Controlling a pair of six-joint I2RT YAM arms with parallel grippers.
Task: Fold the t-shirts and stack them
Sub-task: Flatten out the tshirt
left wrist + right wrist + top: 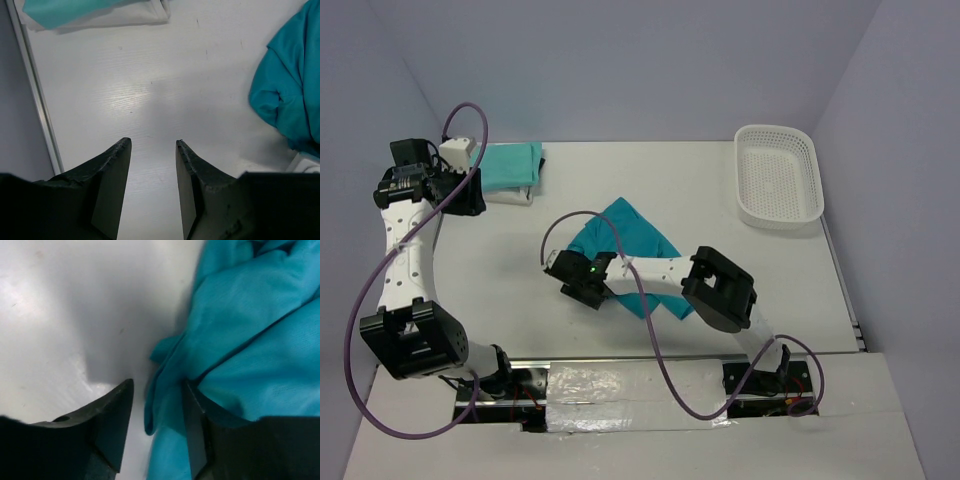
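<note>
Saw teal t-shirt (630, 240) crumpled on table (670, 180), left of basket (778, 175). Caught right tool (157, 385) released, straddling its edge on the side away from basket, cloth spreading basketward from there. Logged left tool (153, 145) released, empty, farthest from basket beside mint-on-white stack (510, 165). Counted three tees, one basket.

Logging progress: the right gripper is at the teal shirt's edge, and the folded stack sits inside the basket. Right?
No: the top view shows the folded stack on the table, far left, apart from the basket. The right gripper is at the edge of the teal shirt.
</note>
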